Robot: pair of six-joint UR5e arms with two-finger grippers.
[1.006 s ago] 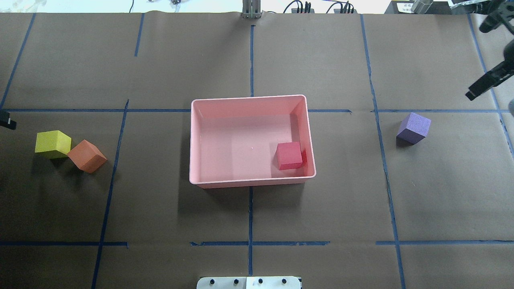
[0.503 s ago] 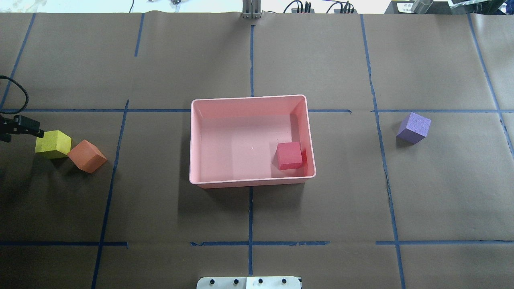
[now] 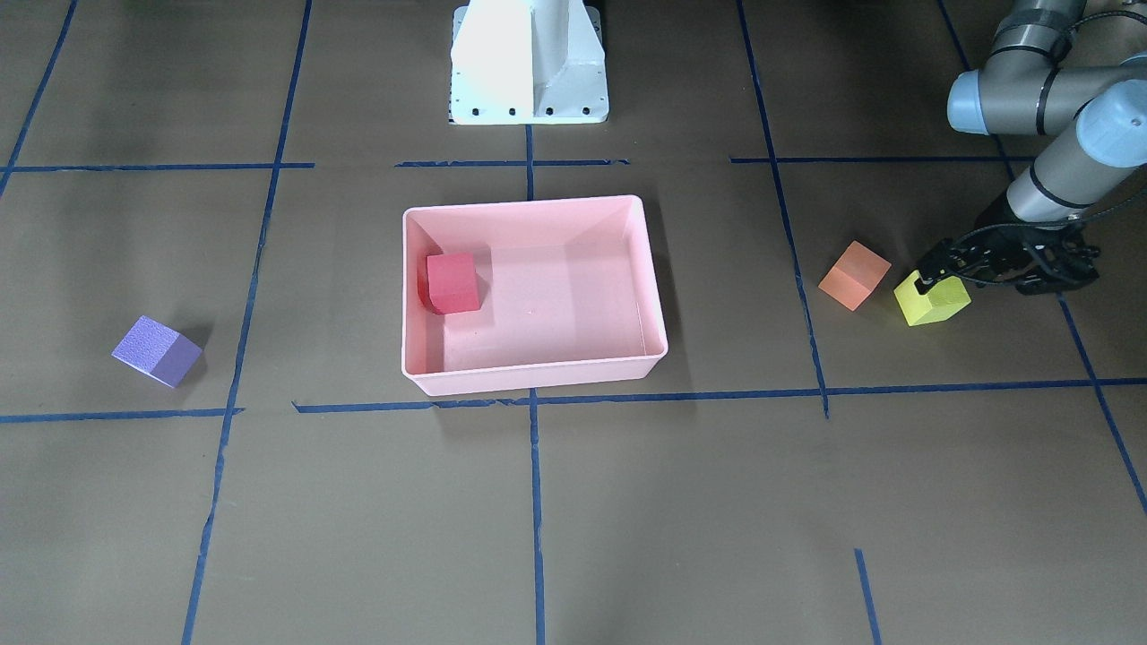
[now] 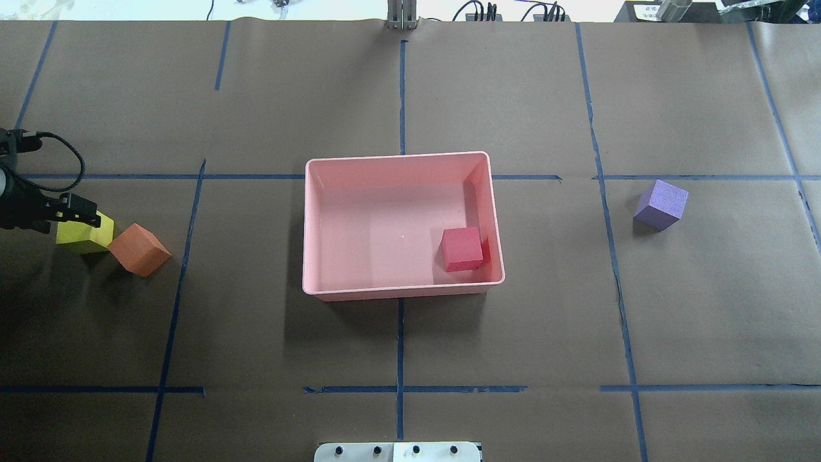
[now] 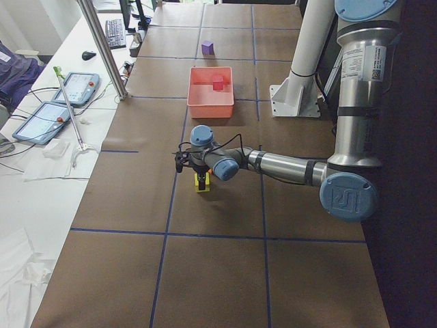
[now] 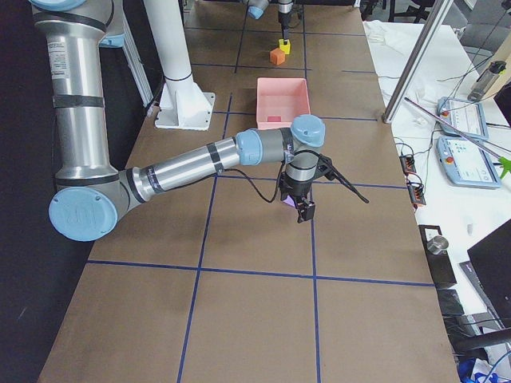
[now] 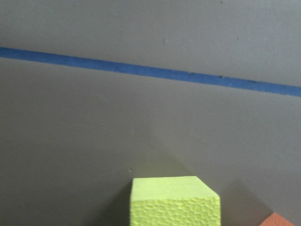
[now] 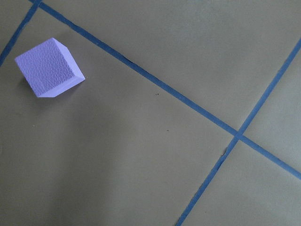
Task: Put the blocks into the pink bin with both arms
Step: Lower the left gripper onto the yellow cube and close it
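The pink bin [image 4: 397, 158] stands mid-table with the red block [image 4: 462, 249] inside, at its near right corner. The yellow-green block [image 4: 80, 235] and the orange block [image 4: 139, 249] lie side by side at the far left. My left gripper [image 4: 86, 218] hangs low over the yellow-green block [image 3: 934, 301] and looks open around its top. The left wrist view shows that block [image 7: 174, 202] at its bottom edge. The purple block [image 4: 660, 204] lies alone at the right. My right gripper [image 6: 302, 209] shows only in the exterior right view, above the purple block [image 8: 47, 68]; it is open.
The white pedestal [image 3: 529, 63] stands in front of the bin on the robot's side. Blue tape lines [image 4: 400, 346] divide the brown paper cover. The orange block [image 3: 854, 275] nearly touches the yellow-green one. Tablets [image 5: 65, 102] lie on the side bench.
My left gripper came in from the left edge and now sits over the yellow-green block. My right arm has left the overhead view at the top right. No block has moved.
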